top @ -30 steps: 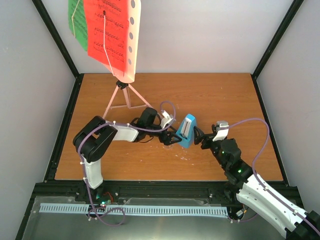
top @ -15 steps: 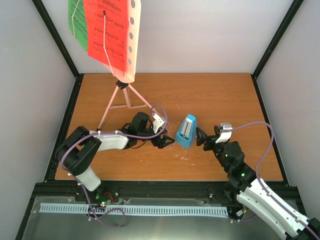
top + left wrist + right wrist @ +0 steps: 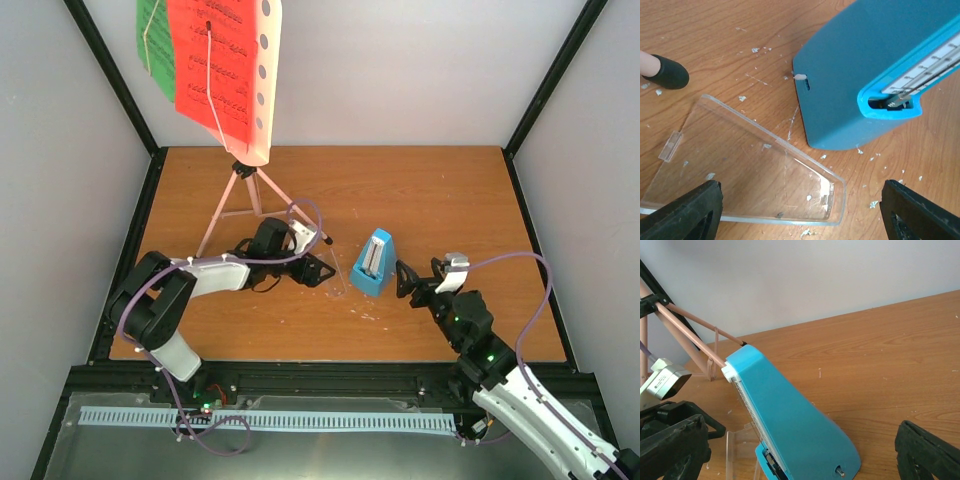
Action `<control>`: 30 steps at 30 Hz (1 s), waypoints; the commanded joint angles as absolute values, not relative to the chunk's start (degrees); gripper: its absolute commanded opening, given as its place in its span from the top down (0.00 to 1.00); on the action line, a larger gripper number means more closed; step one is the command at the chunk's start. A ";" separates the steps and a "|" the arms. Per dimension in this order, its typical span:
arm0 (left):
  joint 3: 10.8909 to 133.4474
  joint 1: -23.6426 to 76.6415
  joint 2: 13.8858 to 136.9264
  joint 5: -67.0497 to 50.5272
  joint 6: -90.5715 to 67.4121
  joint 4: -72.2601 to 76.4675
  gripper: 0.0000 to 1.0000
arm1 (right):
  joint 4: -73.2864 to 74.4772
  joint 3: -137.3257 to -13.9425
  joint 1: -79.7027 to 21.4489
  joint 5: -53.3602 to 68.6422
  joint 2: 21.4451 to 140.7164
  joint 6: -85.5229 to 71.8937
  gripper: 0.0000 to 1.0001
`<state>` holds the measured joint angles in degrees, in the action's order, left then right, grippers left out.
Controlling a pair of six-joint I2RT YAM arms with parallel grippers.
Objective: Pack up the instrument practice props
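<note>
The metronome, a smooth blue plastic pyramid, stands upright near the middle of the table, a wood-grain laminate board scattered with pale flecks. Its front face is uncovered, exposing a white graduated scale and a thin pendulum rod set in a rounded slot. The cover, a clear rigid plastic panel of tapered outline with a raised rim and a small rectangular tab, lies flat on the table just beside the metronome's base, apart from it. The left gripper hangs over the cover with its jaws spread wide; the far edge of the cover stops short of one finger, so nothing is grasped. The right gripper sits just right of the metronome, jaws fully spread and empty, with the blue body ahead of them and untouched. The stand, a pink tripod of thin tubular legs, is at the rear left; one black rubber foot rests on the table near the cover. Its desk is a pale plate with a row of round holes, carrying a red page over a green page.
</note>
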<state>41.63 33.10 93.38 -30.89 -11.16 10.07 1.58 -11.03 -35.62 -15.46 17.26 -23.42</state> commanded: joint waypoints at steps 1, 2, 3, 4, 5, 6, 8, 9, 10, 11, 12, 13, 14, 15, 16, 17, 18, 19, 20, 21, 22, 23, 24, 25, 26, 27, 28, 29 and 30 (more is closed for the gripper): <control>44.78 32.92 93.00 -29.39 -15.36 7.01 0.13 | 3.92 -10.39 -35.33 -15.89 14.99 -24.41 0.00; 44.68 32.69 92.83 -29.80 -16.04 7.11 0.13 | 4.03 -10.31 -35.33 -15.96 14.80 -24.56 0.00; 44.67 32.39 92.74 -30.36 -16.61 7.12 0.13 | 4.09 -10.30 -35.32 -15.99 14.63 -24.60 0.00; 44.66 32.16 92.86 -30.95 -17.10 7.14 0.13 | 4.29 -10.30 -35.32 -16.00 14.54 -24.62 0.00; 44.73 31.96 93.00 -31.40 -17.45 7.20 0.13 | 4.38 -10.28 -35.31 -16.04 14.65 -24.61 0.00; 44.80 31.85 93.22 -31.79 -17.86 7.28 0.13 | 4.46 -10.31 -35.33 -16.08 14.70 -24.61 0.00; 45.12 31.61 93.88 -32.37 -18.37 7.29 0.13 | 4.63 -10.28 -35.29 -16.13 14.89 -24.66 0.00; 45.21 31.56 94.26 -32.61 -18.64 7.42 0.13 | 4.68 -10.35 -35.32 -16.02 14.89 -24.67 0.00; 45.40 31.43 94.69 -32.76 -18.77 7.51 0.13 | 4.76 -10.40 -35.33 -16.00 14.91 -24.69 0.00; 45.50 31.46 95.13 -32.97 -18.85 7.66 0.13 | 4.84 -10.37 -35.29 -15.93 14.94 -24.70 0.00; 45.55 31.44 95.54 -33.41 -18.76 8.07 0.13 | 4.98 -10.37 -35.30 -15.91 14.94 -24.69 0.00; 45.57 31.42 95.99 -34.17 -18.65 8.65 0.13 | 5.13 -10.37 -35.33 -15.90 14.84 -24.65 0.00; 45.61 31.46 96.32 -35.02 -18.42 9.29 0.13 | 5.31 -10.29 -35.33 -15.90 14.79 -24.63 0.00; 45.82 31.46 96.71 -35.62 -18.28 9.77 0.13 | 5.38 -10.20 -35.32 -15.91 14.82 -24.69 0.00; 46.32 31.45 97.21 -35.90 -18.16 9.91 0.13 | 5.41 -10.04 -35.27 -15.95 14.85 -24.76 0.00; 46.87 31.42 97.80 -35.95 -17.91 9.70 0.13 | 5.33 -9.84 -35.26 -15.98 14.85 -24.85 0.00; 47.51 31.46 98.28 -35.72 -17.73 9.34 0.13 | 5.17 -9.70 -35.32 -15.96 14.85 -24.96 0.00; 48.37 31.44 98.92 -35.20 -17.47 8.79 0.13 | 5.03 -9.56 -35.33 -15.90 14.85 -25.04 0.00; 49.08 31.46 99.53 -34.53 -17.17 8.25 0.14 | 4.87 -9.50 -35.33 -15.91 14.91 -25.07 0.00; 49.72 31.46 100.13 -33.87 -16.96 7.60 0.14 | 4.78 -9.49 -35.33 -15.95 14.94 -25.08 0.00; 50.29 31.46 100.84 -33.35 -16.72 6.78 0.14 | 4.81 -9.44 -35.29 -15.98 15.00 -25.05 0.00; 50.92 31.52 101.42 -32.93 -16.37 5.67 0.14 | 4.69 -9.41 -35.29 -16.07 15.11 -25.01 0.00; 51.48 31.61 101.96 -32.48 -15.97 4.92 0.14 | 4.64 -9.38 -35.33 -16.10 15.25 -24.91 0.00; 52.04 31.76 102.34 -31.79 -15.65 3.93 0.14 | 4.61 -9.32 -35.33 -16.12 15.42 -24.88 0.00; 52.65 31.85 102.73 -30.10 -15.15 2.79 0.14 | 4.55 -9.32 -35.31 -16.12 15.58 -24.87 0.00; 53.21 31.97 103.13 -28.71 -14.71 1.43 0.14 | 4.49 -9.37 -35.33 -16.09 15.75 -24.87 0.00; 53.68 31.99 103.41 -27.39 -14.37 0.23 0.14 | 4.41 -9.38 -35.29 -16.04 15.87 -24.87 0.00; 53.92 32.07 103.55 -26.31 -14.15 -0.74 0.14 | 4.41 -9.37 -35.33 -16.03 15.98 -24.84 0.00; 53.96 32.01 103.48 -25.62 -13.92 -1.52 0.14 | 4.33 -9.32 -35.25 -16.02 16.06 -24.79 0.00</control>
